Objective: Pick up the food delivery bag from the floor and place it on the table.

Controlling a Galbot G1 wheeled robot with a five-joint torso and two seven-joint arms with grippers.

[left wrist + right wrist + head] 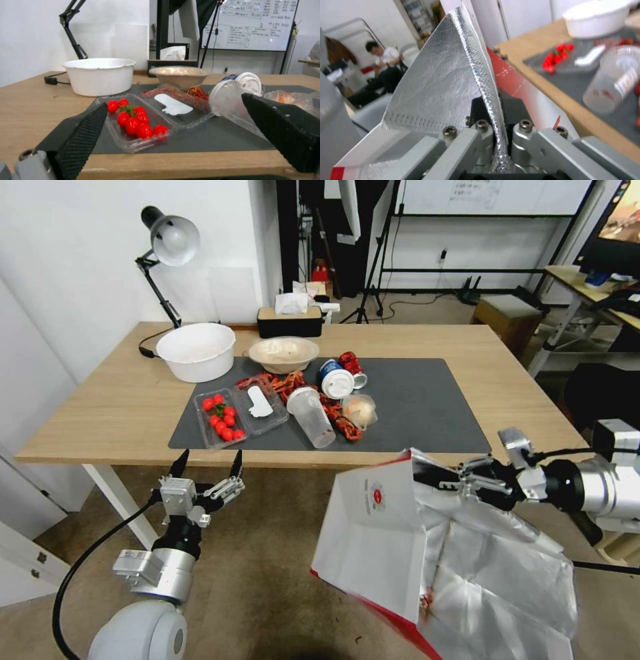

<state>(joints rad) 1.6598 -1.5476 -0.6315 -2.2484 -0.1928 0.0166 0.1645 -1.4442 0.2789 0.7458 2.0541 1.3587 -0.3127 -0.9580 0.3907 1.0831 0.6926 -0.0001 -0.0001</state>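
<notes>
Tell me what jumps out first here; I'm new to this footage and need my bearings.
The food delivery bag stands out, tilted before the table's near edge, the right pincer shut on its foil rim. Next, red cherry tomatoes in a clear tray on the dark grey mat. The left pincer is open below the table edge.

Looks like a lab/office test room, not a home. Far wall: whiteboard [251,25] w/ handwritten tables, tripod stands [373,253] and hung dark cloth. Far right: cluttered desk [590,290] w/ a monitor [617,227]. Worn floor [267,553], plain white walls, clamp lamp [167,243] at the table's [100,407] far left.
</notes>
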